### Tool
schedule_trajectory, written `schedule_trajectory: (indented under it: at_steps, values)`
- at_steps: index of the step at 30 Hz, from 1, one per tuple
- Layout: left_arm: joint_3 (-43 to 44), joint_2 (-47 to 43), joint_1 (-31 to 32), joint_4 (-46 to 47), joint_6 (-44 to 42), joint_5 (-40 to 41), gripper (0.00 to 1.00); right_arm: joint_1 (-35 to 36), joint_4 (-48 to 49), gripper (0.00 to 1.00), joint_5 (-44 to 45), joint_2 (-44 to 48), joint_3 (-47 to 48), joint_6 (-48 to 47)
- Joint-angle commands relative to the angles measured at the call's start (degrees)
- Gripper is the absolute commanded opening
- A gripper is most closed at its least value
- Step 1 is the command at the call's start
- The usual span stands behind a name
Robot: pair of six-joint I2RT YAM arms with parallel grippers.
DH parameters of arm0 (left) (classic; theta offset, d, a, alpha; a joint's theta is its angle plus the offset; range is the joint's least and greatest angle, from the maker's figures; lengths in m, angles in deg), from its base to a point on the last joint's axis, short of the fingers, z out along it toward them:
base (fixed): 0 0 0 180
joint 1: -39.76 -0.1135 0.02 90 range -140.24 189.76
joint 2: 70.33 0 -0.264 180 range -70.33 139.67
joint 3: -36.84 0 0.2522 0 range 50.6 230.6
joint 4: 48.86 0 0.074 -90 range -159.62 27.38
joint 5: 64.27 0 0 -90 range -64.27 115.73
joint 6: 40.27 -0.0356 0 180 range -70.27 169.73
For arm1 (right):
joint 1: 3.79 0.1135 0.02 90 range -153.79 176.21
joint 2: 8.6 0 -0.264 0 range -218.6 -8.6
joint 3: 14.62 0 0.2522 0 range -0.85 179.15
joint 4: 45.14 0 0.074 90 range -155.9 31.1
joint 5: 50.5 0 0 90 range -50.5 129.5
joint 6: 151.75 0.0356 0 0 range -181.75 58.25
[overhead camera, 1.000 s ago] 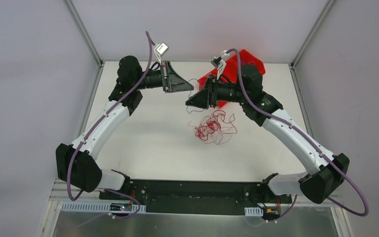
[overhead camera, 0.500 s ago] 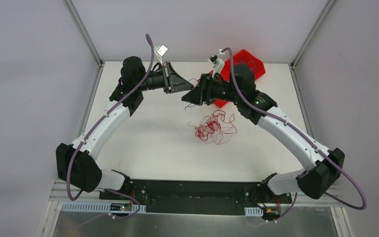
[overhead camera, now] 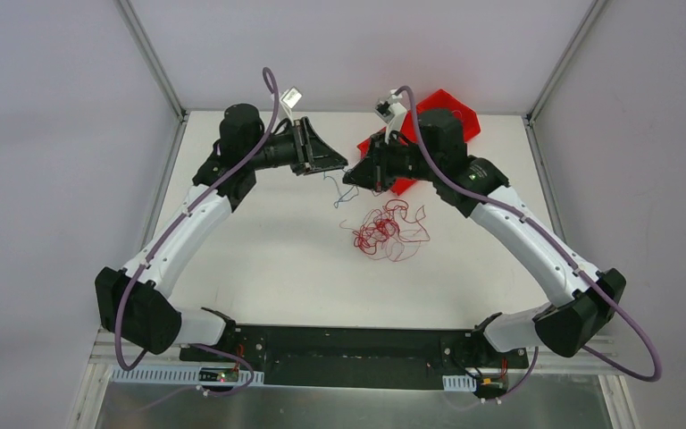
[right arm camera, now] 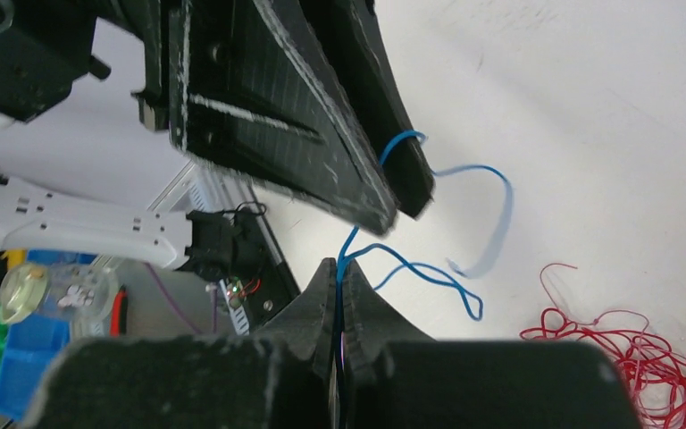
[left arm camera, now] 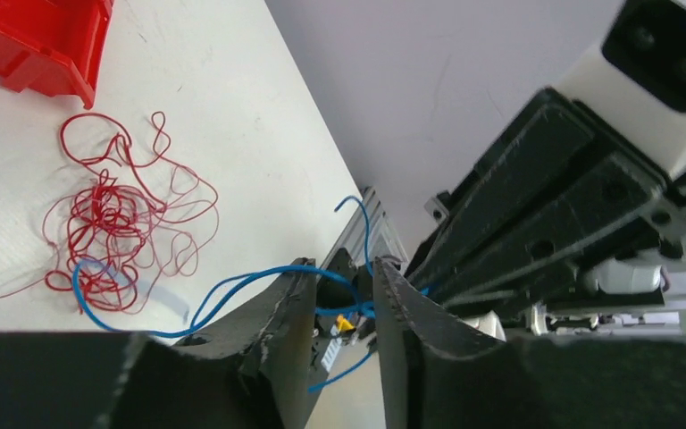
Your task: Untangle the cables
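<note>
Clamping shut on the blue cable (left arm camera: 241, 281), the right pincer (right arm camera: 339, 273) has its two fingertips pressed together, and the thin strand comes out from between them. The left pincer (left arm camera: 344, 264) faces it tip to tip, very close, with its jaws parted. The blue cable runs across that gap, and nothing squeezes it there. Both pincers hang above the far middle of the white tabletop (overhead camera: 277, 250). From them the blue cable drops in loose loops. In the left wrist view one curl of it reaches the edge of the red cables (overhead camera: 384, 228) and overlaps it. Those lie in a curly, knotted heap on the tabletop, just on the near side of the two pincers. A red bin (overhead camera: 455, 107) sits at the far right corner, partly hidden behind the right arm.
</note>
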Motion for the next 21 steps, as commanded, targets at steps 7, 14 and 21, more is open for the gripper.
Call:
schedule_trajectory:
  at_steps: [7,14,21]
  values:
    - [0.8,-8.7,-4.7,-6.6,-18.9,-15.6,0.92,-6.1,-7.9,0.00,-26.5,1.8,2.7,-6.5]
    - [2.7,-15.2,-2.6,-26.0,-65.8,-18.5,0.99,-4.8,-21.1,0.00,-38.9,0.2,5.0,-16.4]
    - [4.4,-15.1,8.5,-35.5,-88.1,-16.3,0.96,1.4,-34.9,0.00,-41.5,0.0,7.5,-30.1]
